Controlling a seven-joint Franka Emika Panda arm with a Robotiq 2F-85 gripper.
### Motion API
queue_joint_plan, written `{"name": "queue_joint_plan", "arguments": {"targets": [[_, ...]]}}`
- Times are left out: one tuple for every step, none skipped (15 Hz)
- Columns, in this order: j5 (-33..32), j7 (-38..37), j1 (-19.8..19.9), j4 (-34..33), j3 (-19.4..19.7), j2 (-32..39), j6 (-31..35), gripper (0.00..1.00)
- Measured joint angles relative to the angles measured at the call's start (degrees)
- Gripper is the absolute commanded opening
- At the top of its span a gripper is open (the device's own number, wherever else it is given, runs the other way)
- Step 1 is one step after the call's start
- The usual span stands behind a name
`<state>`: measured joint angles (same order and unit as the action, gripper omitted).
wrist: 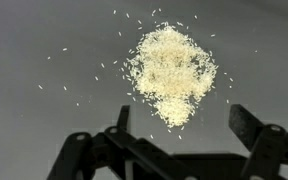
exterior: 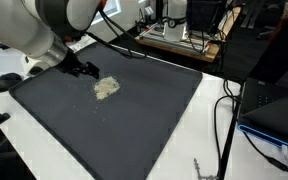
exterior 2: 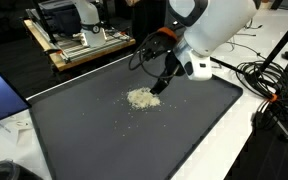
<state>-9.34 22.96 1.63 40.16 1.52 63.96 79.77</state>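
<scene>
Lying on the dark mat (exterior 2: 104,140), a loose pile of grains (wrist: 169,72) forms a pale, irregular, roughly rounded mound, with single rice-like grains scattered around it. The mat is flat, matte grey and rectangular with a thin raised border, and the pile sits well inside its edges in both exterior views. The claw (wrist: 182,125), of black metal with angular linkages, stands with its jaws wide apart and holds nothing, poised just beside the pile in an exterior view (exterior 2: 159,88). Black cables (exterior 2: 267,78) coil on the white table (exterior 2: 234,150) beyond the mat.
</scene>
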Motion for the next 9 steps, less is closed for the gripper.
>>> {"name": "queue_joint_plan", "arguments": {"targets": [[-0.60,-1.23,-0.73,-1.01,0.59,0.71,-0.73,1.00],[-1.11,-2.44,-1.40,-1.88,1.21,1.29,-1.38,1.00],[-1.48,-3.65,-2.07,-2.56,1.77,1.75,-1.90,1.00],[-1.73,-4.96,-2.70,-3.07,2.32,2.10,-2.13,1.00],[-1.91,-6.33,-3.30,-3.36,2.76,2.32,-2.16,1.00],[-2.04,-7.82,-3.87,-3.62,3.16,2.49,-2.16,1.00],[-2.08,-9.39,-4.40,-3.82,3.54,2.63,-2.16,1.00],[-2.09,-10.89,-4.89,-4.00,3.83,2.74,-2.16,1.00],[-2.09,-12.77,-5.34,-4.15,4.04,2.81,-2.13,1.00]]}}
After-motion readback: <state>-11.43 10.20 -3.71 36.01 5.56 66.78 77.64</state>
